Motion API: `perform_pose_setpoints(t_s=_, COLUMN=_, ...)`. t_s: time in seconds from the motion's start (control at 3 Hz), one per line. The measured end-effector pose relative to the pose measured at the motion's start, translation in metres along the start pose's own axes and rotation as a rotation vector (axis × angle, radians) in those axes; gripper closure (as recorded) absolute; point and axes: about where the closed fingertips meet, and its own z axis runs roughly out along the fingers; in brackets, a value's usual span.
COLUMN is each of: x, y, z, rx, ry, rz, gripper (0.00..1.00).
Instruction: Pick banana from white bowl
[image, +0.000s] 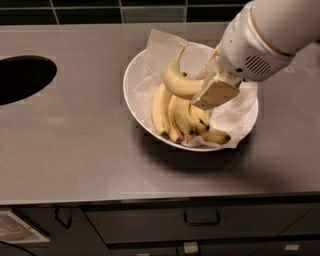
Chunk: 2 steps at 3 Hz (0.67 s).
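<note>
The white bowl (131, 95) sits on the steel counter, lined with crumpled white paper. A bunch of straighter yellow bananas (175, 117) lies in it. My gripper (212, 90) hangs over the bowl's right half and is shut on the banana (177, 81), a plump curved one with a greenish neck and stem pointing up. The banana is held sideways above the bunch, its right end hidden between my tan fingers (216, 93).
A dark round hole (20, 77) opens in the counter at the left. Dark tiles (100, 10) run along the back. Drawers with handles (201, 218) sit below the counter's front edge.
</note>
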Motion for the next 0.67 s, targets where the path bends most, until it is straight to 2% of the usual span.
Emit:
perform_pose_setpoints(t_s=0.33, x=-0.0034, y=0.0036, z=-0.0279, rx=-0.003, ry=-0.114, rz=-0.077, gripper=1.0)
perform_pose_setpoints(t_s=0.67, x=-0.012, y=0.008, z=-0.0301, rx=-0.007, ry=-0.138, rz=-0.128, gripper=1.0)
